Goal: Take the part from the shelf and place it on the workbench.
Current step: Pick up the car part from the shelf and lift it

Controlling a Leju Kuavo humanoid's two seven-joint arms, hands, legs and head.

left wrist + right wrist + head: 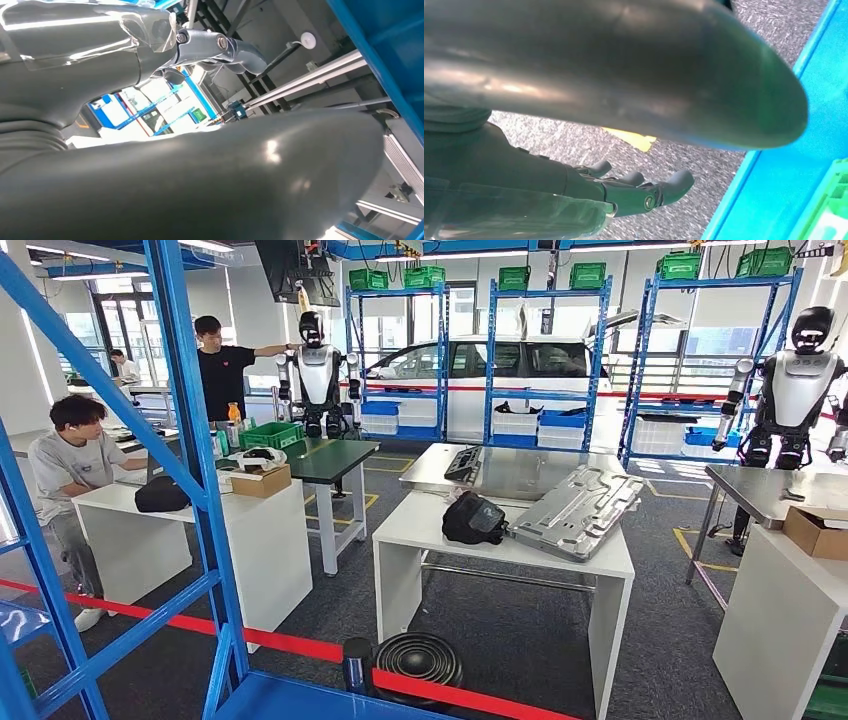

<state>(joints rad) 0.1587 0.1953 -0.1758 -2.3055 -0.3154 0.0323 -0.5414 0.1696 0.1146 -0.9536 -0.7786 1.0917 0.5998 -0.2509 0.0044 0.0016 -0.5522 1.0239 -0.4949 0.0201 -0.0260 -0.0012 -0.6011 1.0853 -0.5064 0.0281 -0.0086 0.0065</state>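
Lying flat on workbench [400,530], part [577,510], long axis running diagonally, near-left to far-right.

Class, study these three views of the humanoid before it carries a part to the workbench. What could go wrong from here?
1. A red barrier tape stretches between the robot and the white workbench; walking straight ahead could snag it.
2. The workbench already carries a large metal panel and a black part, leaving little bare room.
3. A seated person works nearby.
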